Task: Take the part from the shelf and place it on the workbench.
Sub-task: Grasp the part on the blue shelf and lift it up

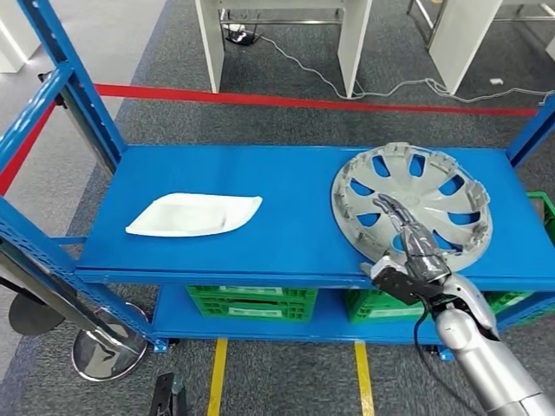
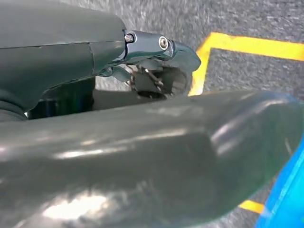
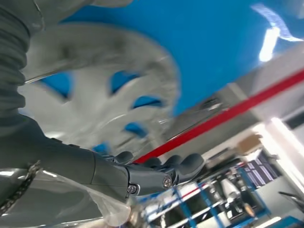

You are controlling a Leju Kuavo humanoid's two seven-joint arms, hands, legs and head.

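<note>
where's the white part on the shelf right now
In the head view the white part lies flat on the left half of the blue shelf, well apart from the silver hubcap on the right.

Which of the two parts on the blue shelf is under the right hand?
The silver wheel cover; the right hand reaches over its near rim. The white part lies apart, untouched.

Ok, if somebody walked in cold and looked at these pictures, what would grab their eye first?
First the big silver hubcap lying flat at the right end of the bright blue shelf, with the robot's right hand reaching over its near rim, fingers stretched onto its face. Next the white curved part lying alone toward the shelf's left side. Behind the shelf, a red line runs across the grey floor.
</note>
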